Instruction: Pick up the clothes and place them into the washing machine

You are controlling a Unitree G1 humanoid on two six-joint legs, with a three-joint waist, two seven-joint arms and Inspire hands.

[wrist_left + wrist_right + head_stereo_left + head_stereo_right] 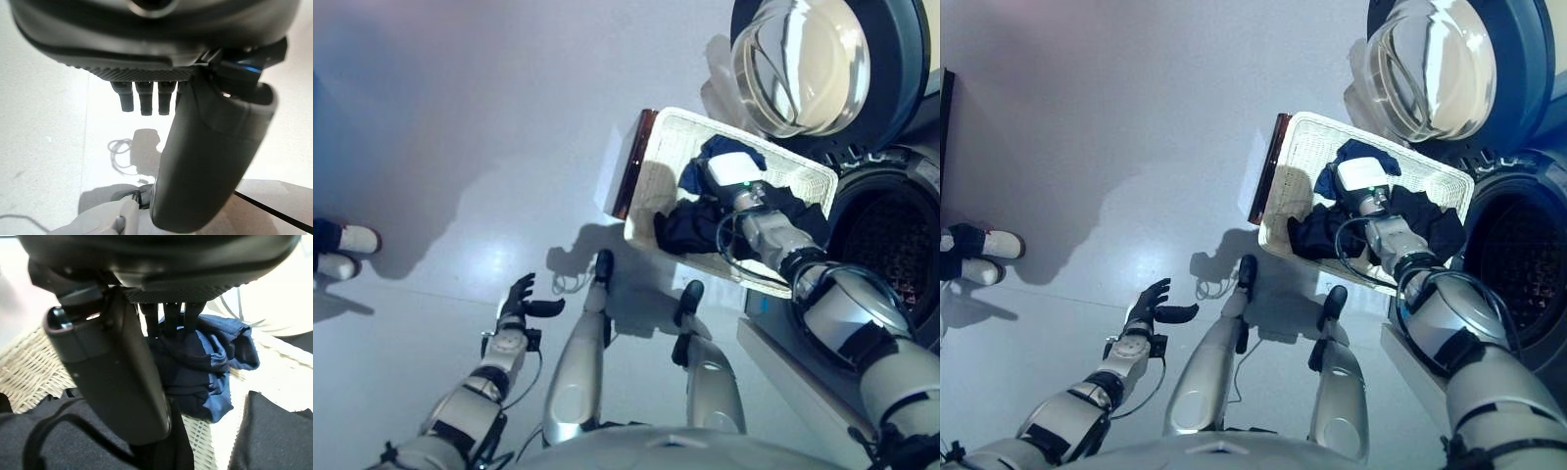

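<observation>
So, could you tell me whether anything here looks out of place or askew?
Nothing looks damaged or spilled. The white basket sits skewed beside the open washing machine, dark clothes heaped inside, where the right hand reaches.

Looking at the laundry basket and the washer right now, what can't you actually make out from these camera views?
- Right hand: whether it grips the dark clothes; in its wrist view the dark fingers end in front of dark cloth, and in the eye views the wrist covers them.
- Basket: what lies beneath the clothes is covered.
- Washing machine drum: its inside is dark and cut by the right edge.
- Person's shoes: the rest is cut by the left edge.
</observation>
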